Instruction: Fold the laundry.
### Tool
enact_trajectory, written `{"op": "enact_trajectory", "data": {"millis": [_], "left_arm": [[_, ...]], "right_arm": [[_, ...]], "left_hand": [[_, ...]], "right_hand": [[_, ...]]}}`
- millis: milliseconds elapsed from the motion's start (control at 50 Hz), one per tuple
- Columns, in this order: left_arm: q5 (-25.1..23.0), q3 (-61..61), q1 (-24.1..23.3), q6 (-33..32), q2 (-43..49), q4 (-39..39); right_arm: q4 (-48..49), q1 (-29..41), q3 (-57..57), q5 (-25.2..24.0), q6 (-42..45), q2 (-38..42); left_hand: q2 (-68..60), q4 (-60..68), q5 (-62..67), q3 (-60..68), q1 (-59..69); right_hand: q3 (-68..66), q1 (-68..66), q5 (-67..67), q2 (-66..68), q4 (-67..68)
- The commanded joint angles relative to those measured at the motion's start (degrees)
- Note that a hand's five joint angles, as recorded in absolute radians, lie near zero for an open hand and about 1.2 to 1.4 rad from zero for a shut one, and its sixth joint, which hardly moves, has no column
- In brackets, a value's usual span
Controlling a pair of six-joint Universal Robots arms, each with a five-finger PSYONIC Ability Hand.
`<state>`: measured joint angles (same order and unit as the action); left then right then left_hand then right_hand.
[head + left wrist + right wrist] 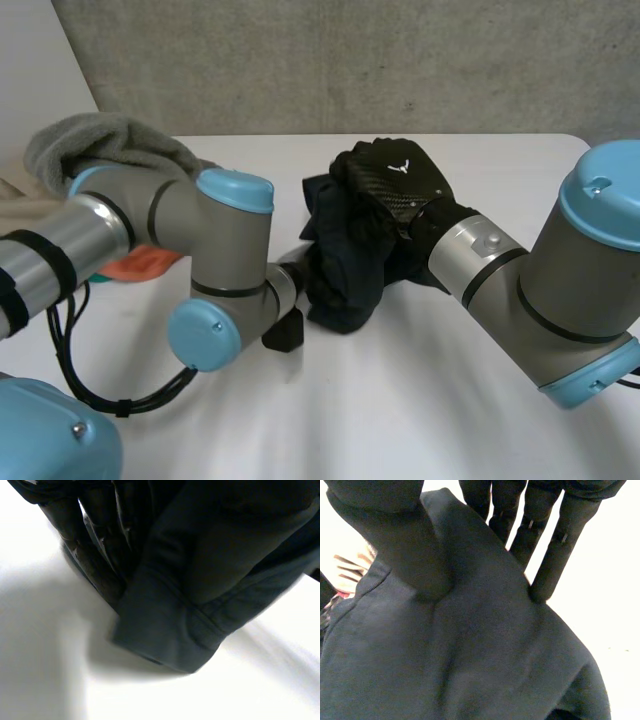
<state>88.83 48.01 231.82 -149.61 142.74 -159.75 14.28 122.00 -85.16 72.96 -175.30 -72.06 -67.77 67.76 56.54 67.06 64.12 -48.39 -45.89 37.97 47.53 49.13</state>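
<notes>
Head view from where I stand: the white desk [400, 420] spreads under both arms, the right arm [560, 290] reaching in from the right and the left arm [150, 215] bent across from the left. Between them, near the middle of the desk, sits the dark garment [345, 265], bunched and not yet flat. It runs from the far side, where it is held up, to its near end on the desk.

At the far left lie a heaped grey towel [100, 140] and, nearer, an orange cloth [140, 265], well apart from the garment.

The right hand [395, 180] grips the garment's far end, thumb [400, 540] pressed on one face and fingers [545, 550] behind the other. The left hand [95, 555] lies against the near-left end, just beside a stitched hem [165, 640] resting on the desk; I cannot tell whether it has a hold. That hem looks like the left hand's nearest catch for spreading the garment.
</notes>
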Motion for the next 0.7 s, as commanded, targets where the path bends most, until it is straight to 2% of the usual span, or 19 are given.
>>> {"op": "enact_trajectory", "data": {"millis": [20,60,160,260,300,400,480,560,620,640,700], "left_arm": [[10.21,2.26,4.78,-1.39,-6.85,-2.22],[11.19,2.52,6.18,-2.96,-9.14,-3.1],[10.75,0.86,11.11,-12.89,-17.22,-6.27],[9.7,-6.94,11.29,-22.2,-21.62,-11.53],[9.78,-9.06,11.03,-23.88,-21.89,-12.24],[7.85,-17.77,7.43,-28.11,-20.4,-13.74],[3.03,-21.46,3.39,-28.64,-16.72,-13.92],[-5.48,-21.38,-3.45,-28.99,-9.61,-12.87],[-7.53,-20.15,-6.63,-29.08,-5.38,-10.94],[-7.53,-19.37,-8.38,-29.16,-2.5,-9.8],[-7.18,-18.83,-10.68,-29.25,1.39,-8.3]], "right_arm": [[-0.83,-2.64,1.22,0.34,0.84,-0.89],[-1.62,-4.13,1.75,0.78,1.45,-1.06],[-4.25,-10.2,3.07,0.78,3.65,-2.12],[-5.22,-15.64,4.13,0.43,5.05,-2.03],[-5.22,-16.79,4.13,0.25,5.06,-2.03],[-5.22,-19.43,3.42,-0.01,5.32,-1.77],[-4.87,-20.84,2.98,0.25,5.76,-1.42],[-3.91,-23.55,3.24,0.78,6.37,-0.45],[-3.12,-25.14,3.68,1.66,6.64,0.34],[-2.51,-25.93,4.12,2.44,6.73,1.04],[-1.97,-26.73,4.74,3.5,7.17,2.36]], "left_hand": [[-12.23,12.24,13.46,12.94,15.88],[-12.23,12.24,13.46,12.94,15.88],[-12.23,12.24,13.46,12.94,15.88],[-12.23,12.24,13.46,12.94,15.88],[-12.23,12.24,13.46,12.94,15.88],[-12.23,12.24,13.46,12.94,15.88],[-12.23,12.24,13.46,12.94,15.88],[-12.23,12.24,13.46,12.94,15.88],[-12.23,12.24,13.46,12.94,15.88],[-10.08,10.09,11.31,10.79,13.73],[9.05,-9.04,-7.82,-8.35,-5.4]], "right_hand": [[38.39,35.89,-37.97,-37.53,-39.13],[38.39,35.89,-37.97,-37.53,-39.13],[38.39,35.89,-37.97,-37.53,-39.13],[38.39,35.89,-37.97,-37.53,-39.13],[38.39,35.89,-37.97,-37.53,-39.13],[38.39,35.89,-37.97,-37.53,-39.13],[38.39,35.89,-37.97,-37.53,-39.13],[38.39,35.89,-37.97,-37.53,-39.13],[38.39,35.89,-37.97,-37.53,-39.13],[38.39,35.89,-37.97,-37.53,-39.13],[38.39,35.89,-37.97,-37.53,-39.13]]}}
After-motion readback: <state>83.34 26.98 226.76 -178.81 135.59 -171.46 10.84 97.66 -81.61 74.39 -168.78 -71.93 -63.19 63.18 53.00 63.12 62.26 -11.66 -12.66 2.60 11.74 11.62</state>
